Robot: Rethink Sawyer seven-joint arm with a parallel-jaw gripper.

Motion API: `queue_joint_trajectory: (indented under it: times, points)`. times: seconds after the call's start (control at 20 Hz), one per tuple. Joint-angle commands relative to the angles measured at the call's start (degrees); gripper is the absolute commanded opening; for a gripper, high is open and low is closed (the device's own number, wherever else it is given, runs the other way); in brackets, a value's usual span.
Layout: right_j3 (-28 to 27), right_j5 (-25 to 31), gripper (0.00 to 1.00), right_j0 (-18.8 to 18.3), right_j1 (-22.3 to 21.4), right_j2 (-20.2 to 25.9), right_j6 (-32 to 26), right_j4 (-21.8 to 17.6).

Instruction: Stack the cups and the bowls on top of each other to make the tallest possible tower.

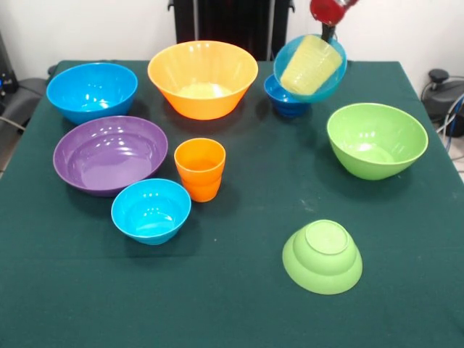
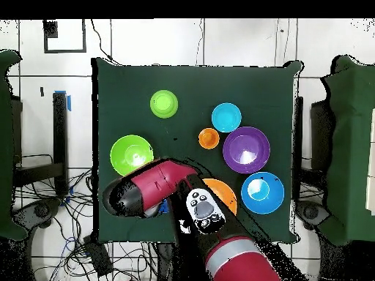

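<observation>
Cups and bowls sit spread over the green-clothed bench (image 1: 239,304), and nothing I would call a tower stands yet. From the front view I see my arm holding a small light blue plastic bowl (image 1: 330,80) tilted in the air, with the translucent pale yellow plastic cup (image 1: 310,65) lying inside it. It hangs just above a small dark blue plastic bowl (image 1: 284,98) standing at the far side of the bench. The gripper (image 1: 328,27) comes down at the top edge and seems clamped on the light blue bowl's far rim, since the bowl hangs tilted in mid-air; I cannot see the fingers themselves.

To set this down well, I would level the light blue bowl first, because the yellow cup could slide out at that tilt. Then I would centre it over the dark blue bowl and lower slowly until it seats, and only then let go.

Elsewhere stand a large orange plastic bowl (image 1: 203,78), a large blue plastic bowl (image 1: 92,90), a large purple plastic bowl (image 1: 110,154), a large lime green plastic bowl (image 1: 377,139), a second small light blue bowl (image 1: 151,210), an opaque orange plastic cup (image 1: 200,168) and an upturned small lime green bowl (image 1: 322,256).
</observation>
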Motion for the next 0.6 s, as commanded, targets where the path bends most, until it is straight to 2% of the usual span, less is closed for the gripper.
queue_joint_trajectory:
  times: [0.05,0.3,0.6]
  points:
    - [5.6,-7.3,0.00,1.9,-1.9,-3.3,10.5,-2.5]
    - [6.0,-9.7,0.00,3.2,-1.6,-5.2,10.6,-3.6]
    - [6.4,-11.3,0.00,6.1,-3.2,-7.7,10.4,-4.2]
